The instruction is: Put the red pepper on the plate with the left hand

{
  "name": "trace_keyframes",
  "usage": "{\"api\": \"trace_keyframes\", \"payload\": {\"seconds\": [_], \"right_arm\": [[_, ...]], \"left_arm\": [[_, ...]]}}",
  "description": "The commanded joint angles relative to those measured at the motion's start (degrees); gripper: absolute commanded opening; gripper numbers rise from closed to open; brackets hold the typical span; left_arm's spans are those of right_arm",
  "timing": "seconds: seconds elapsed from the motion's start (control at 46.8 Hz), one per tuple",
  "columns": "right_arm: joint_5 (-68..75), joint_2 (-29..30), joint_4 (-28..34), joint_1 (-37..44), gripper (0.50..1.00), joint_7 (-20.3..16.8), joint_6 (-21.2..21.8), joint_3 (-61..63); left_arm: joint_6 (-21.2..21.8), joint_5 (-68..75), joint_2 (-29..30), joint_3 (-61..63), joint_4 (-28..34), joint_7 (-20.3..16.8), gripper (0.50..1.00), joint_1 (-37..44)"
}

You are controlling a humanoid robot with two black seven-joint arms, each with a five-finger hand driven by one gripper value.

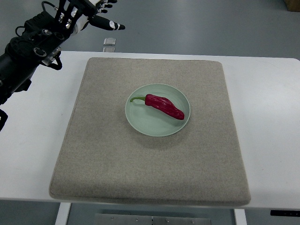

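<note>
A red pepper [164,106] with a green stem lies across a pale green plate [145,123]. The plate sits near the middle of a grey mat [103,154]. My left hand [89,14] is at the top left, beyond the table's far edge, well away from the plate. Its fingers [107,23] are spread and hold nothing. My right hand is out of view.
The mat lies on a white table [267,117]. A small metal clip [109,42] sits at the table's far edge. The floor shows beyond the far edge, with a brown box corner [293,3] at the top right.
</note>
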Motion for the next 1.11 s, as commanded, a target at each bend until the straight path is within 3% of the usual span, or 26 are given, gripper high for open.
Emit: {"api": "trace_keyframes", "payload": {"seconds": [0.0,0.171,0.406,0.513,0.833,0.983,1.089], "right_arm": [[0.0,0.0,0.0,0.0,0.932,0.0,0.0,0.1],[0.0,0.0,0.0,0.0,0.932,0.0,0.0,0.1],[0.0,0.0,0.0,0.0,0.932,0.0,0.0,0.0],[0.0,0.0,0.0,0.1,0.932,0.0,0.0,0.1],[0.0,0.0,0.0,0.0,0.932,0.0,0.0,0.1],[0.0,0.0,0.0,0.0,0.932,0.0,0.0,0.1],[0.0,0.0,0.0,0.0,0.932,0.0,0.0,0.0]], "left_arm": [[0.3,-10.9,-1.0,-1.1,1.9,3.0,0.928,0.3],[-1.2,-21.3,-3.8,-2.6,7.5,3.8,0.941,1.9],[-12.7,-31.8,-9.2,-6.8,17.5,2.9,0.951,5.6],[-15.4,-37.2,-9.3,-7.3,19.1,2.3,0.960,6.8],[-14.6,-43.4,-9.3,-9.1,19.2,2.6,0.962,7.7],[-9.8,-45.4,-9.3,-10.3,18.3,2.7,0.962,7.7],[-10.1,-47.8,-9.3,-10.3,18.0,2.8,0.962,7.8]]}}
